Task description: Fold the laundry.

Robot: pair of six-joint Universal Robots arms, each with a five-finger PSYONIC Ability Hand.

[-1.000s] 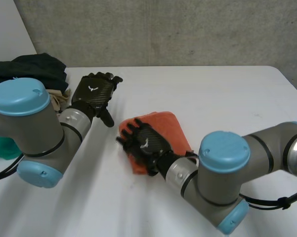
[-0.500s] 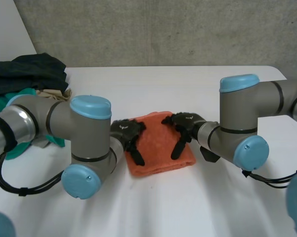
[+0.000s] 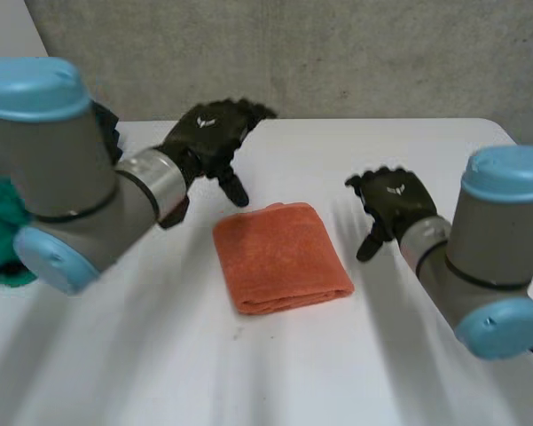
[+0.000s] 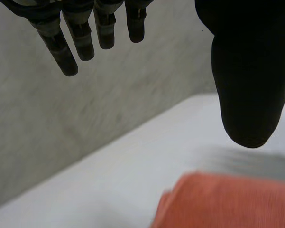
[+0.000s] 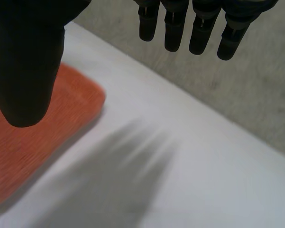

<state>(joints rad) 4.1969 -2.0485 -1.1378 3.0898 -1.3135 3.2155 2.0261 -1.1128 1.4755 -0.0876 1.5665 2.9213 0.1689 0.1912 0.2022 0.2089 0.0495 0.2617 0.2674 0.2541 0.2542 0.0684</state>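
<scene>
A folded orange towel (image 3: 279, 256) lies flat in the middle of the white table (image 3: 337, 160), a neat thick rectangle. My left hand (image 3: 211, 135) hovers above the table behind the towel's far left corner, open, fingers (image 4: 78, 38) straight, holding nothing. My right hand (image 3: 392, 201) floats to the right of the towel, also open and empty, fingers (image 5: 199, 28) straight. The towel (image 4: 227, 202) lies below the left thumb in the left wrist view. In the right wrist view the towel (image 5: 42, 137) lies beneath the right thumb.
A pile of dark and teal clothes (image 3: 0, 240) sits at the table's far left behind my left arm. A grey wall (image 3: 293, 53) stands behind the table.
Both hands have lifted off the towel and drawn apart: the left up and back to the left, the right out to the right. The towel stays folded.
</scene>
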